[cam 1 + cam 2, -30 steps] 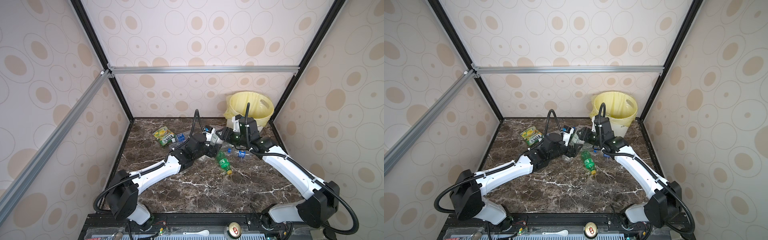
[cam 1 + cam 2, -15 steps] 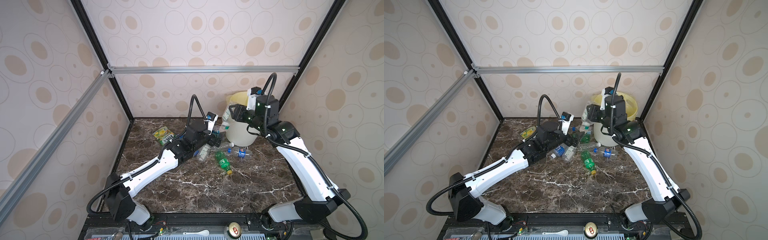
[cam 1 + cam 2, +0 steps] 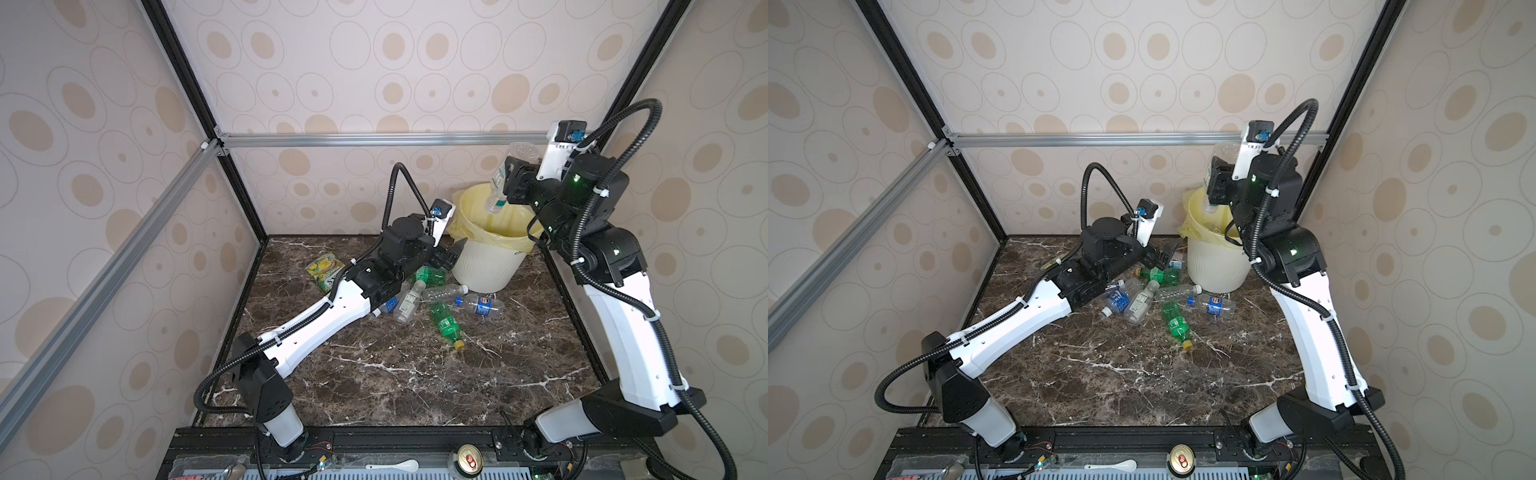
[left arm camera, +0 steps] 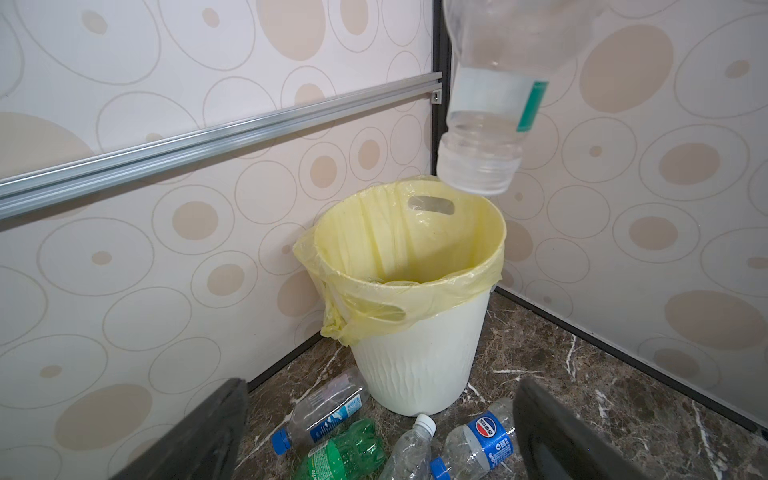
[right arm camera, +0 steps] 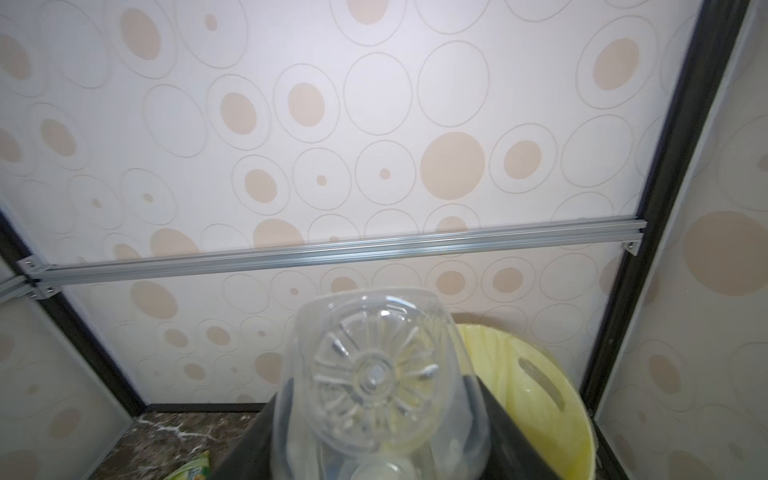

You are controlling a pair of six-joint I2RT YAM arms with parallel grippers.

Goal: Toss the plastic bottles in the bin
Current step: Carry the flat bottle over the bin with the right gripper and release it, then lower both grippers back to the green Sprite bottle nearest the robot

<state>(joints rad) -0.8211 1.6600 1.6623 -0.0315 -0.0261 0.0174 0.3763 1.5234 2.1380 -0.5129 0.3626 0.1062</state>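
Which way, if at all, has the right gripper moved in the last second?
Yes. The right gripper has risen from the bottles on the table to just below the wall rail, holding a clear bottle over the bin.

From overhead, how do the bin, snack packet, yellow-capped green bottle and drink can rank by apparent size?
In a top view:
1. bin
2. snack packet and yellow-capped green bottle, too alike to rank
3. drink can

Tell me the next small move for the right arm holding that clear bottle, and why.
Probably open the right gripper and let go. It holds the clear bottle neck-down, and in both top views the bottle's mouth appears to sit over the open, yellow-lined bin, so it should drop inside.
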